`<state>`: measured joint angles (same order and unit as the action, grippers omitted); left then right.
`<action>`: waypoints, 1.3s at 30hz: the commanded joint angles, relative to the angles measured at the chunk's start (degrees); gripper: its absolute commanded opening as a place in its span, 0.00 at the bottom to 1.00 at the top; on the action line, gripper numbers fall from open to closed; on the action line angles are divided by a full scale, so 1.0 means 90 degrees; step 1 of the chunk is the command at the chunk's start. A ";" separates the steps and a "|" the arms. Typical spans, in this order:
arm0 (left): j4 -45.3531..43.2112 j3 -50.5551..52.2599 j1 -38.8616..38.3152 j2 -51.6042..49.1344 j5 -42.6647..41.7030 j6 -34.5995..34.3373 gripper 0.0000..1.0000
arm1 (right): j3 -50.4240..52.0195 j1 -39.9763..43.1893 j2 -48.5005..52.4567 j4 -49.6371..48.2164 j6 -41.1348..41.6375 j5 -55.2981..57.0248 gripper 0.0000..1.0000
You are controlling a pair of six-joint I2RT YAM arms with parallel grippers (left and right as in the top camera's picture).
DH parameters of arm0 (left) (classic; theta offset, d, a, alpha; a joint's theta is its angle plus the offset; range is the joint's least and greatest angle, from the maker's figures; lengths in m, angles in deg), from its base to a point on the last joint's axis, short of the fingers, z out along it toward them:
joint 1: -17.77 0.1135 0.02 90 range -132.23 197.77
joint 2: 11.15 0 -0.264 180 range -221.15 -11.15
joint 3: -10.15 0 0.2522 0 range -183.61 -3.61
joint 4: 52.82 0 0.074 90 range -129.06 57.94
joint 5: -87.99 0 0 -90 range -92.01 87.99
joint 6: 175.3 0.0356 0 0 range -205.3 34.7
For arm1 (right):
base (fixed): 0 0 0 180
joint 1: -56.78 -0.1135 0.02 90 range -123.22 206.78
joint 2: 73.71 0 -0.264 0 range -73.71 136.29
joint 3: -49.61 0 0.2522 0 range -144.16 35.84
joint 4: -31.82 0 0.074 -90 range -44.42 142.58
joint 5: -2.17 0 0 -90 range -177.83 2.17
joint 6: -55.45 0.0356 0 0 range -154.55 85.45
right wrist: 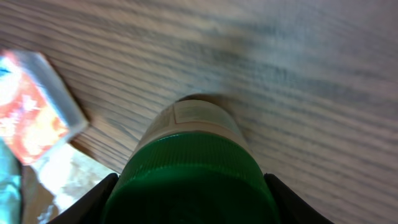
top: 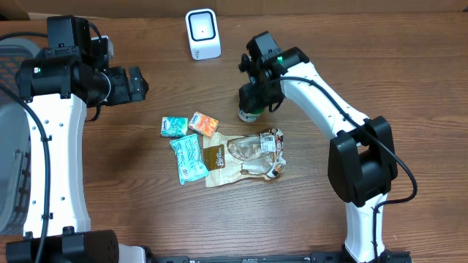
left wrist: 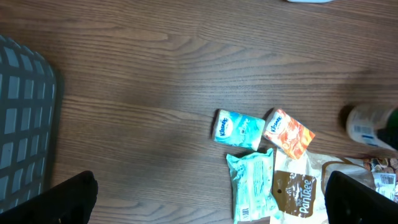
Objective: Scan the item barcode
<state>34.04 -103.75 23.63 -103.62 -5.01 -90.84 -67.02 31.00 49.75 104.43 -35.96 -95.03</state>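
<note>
A white bottle (top: 248, 113) with a green cap (right wrist: 189, 180) is upright near the table's middle, and my right gripper (top: 256, 98) is shut on the cap from above. In the right wrist view the two black fingers (right wrist: 93, 202) press on either side of the cap. The bottle's white body (right wrist: 196, 118) points down at the wood; I cannot tell whether it touches the table. The white barcode scanner (top: 202, 33) stands at the back, to the left of the bottle. My left gripper (top: 139, 84) hangs open and empty over the left of the table, its fingers (left wrist: 62, 199) wide apart.
In front of the bottle lie a teal tissue pack (top: 174, 126), an orange pack (top: 205, 124), a teal wipes pouch (top: 190, 157) and a clear snack bag with a brown label (top: 245, 155). A grey basket (top: 11, 146) stands at the left edge.
</note>
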 commanded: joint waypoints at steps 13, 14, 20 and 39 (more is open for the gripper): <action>-0.0005 -0.0141 -0.0029 0.0070 -0.0049 0.0075 1.00 | 0.0124 0.0058 0.0024 -0.0180 0.0146 -0.0493 1.00; -0.0005 -0.0141 -0.0029 0.0070 -0.0046 0.0075 1.00 | 0.0083 0.0058 0.0024 -0.0170 0.0049 -0.0466 1.00; -0.0005 -0.0141 -0.0029 0.0070 -0.0049 0.0075 1.00 | -0.0801 0.0032 0.0010 0.0627 -0.0347 0.0505 1.00; -0.0005 -0.0141 -0.0029 0.0070 -0.0046 0.0075 1.00 | -0.0641 -0.0321 0.0019 0.0459 -0.1401 0.1073 0.99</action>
<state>34.04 -103.75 23.63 -103.62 -5.01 -90.84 -74.15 27.87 50.23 109.19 -47.81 -85.89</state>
